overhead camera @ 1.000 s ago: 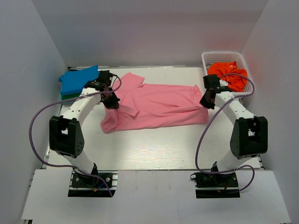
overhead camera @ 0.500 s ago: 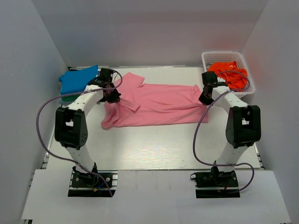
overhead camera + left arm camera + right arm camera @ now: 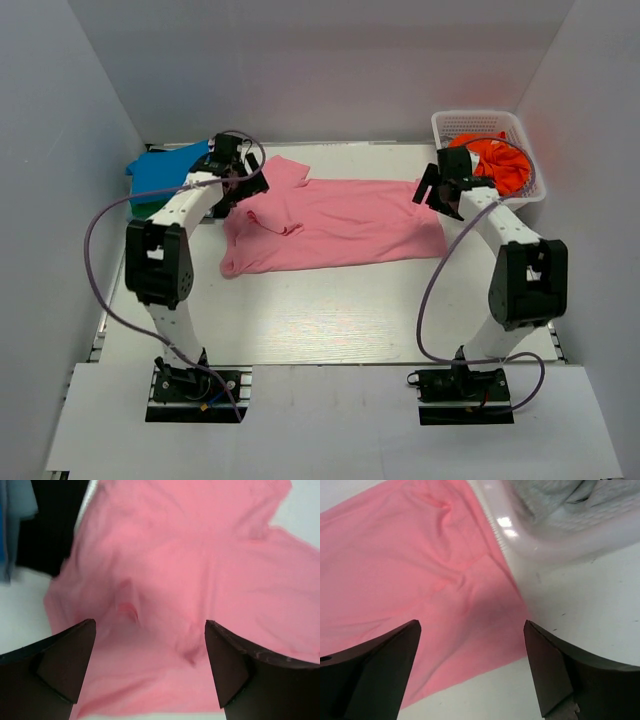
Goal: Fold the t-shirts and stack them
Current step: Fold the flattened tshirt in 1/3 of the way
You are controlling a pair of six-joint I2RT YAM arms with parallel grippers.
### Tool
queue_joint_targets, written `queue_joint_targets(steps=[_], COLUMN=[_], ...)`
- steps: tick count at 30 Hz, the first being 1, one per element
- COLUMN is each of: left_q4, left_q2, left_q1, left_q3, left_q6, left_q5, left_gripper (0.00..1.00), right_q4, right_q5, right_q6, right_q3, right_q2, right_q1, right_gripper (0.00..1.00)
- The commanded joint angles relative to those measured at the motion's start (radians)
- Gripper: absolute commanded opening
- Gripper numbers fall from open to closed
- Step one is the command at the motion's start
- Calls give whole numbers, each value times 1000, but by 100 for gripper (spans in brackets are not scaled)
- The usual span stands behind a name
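A light pink t-shirt (image 3: 335, 224) lies spread across the far half of the table, folded lengthwise. Over its left end hangs my left gripper (image 3: 252, 187), wide open with nothing between the fingers; the left wrist view shows pink cloth (image 3: 165, 580) below the left gripper (image 3: 150, 655). Just above the shirt's far right corner my right gripper (image 3: 428, 190) also stands open and empty, seen over the cloth (image 3: 410, 565) in the right wrist view as the right gripper (image 3: 472, 650). A bright blue t-shirt (image 3: 162, 172) lies folded on a green one (image 3: 148, 207) at far left. An orange t-shirt (image 3: 497, 160) fills the basket.
The white lattice basket (image 3: 448, 125) stands at the far right corner, its rim (image 3: 540, 535) close beside my right gripper. Enclosure walls ring the table on three sides. Purple cables loop from both arms.
Both grippers let go of the pink shirt's ends and opened wide. Both arms moved toward the far side, carrying the shirt a little farther back before releasing it.
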Motion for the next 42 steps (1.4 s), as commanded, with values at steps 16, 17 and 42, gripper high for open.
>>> queue_joint_targets(steps=[16,17,42], left_q4=[217,217,129], left_q2=[-221,-232,-923], left_q1=[-15,-15,-18], left_q3=[-642,-685,-914], left_q6=[-111,-111,-158], left_q5=[173,162,344], left_gripper=[100,100,100], right_q4=[208,206,320], right_q5=[-195,-188,-465], right_q6=[4,11,-15], right_q3=[-280,-293,-632], right_q2=[23,27,-670], right_q1=[30,30,49], right_gripper=[90,90,90])
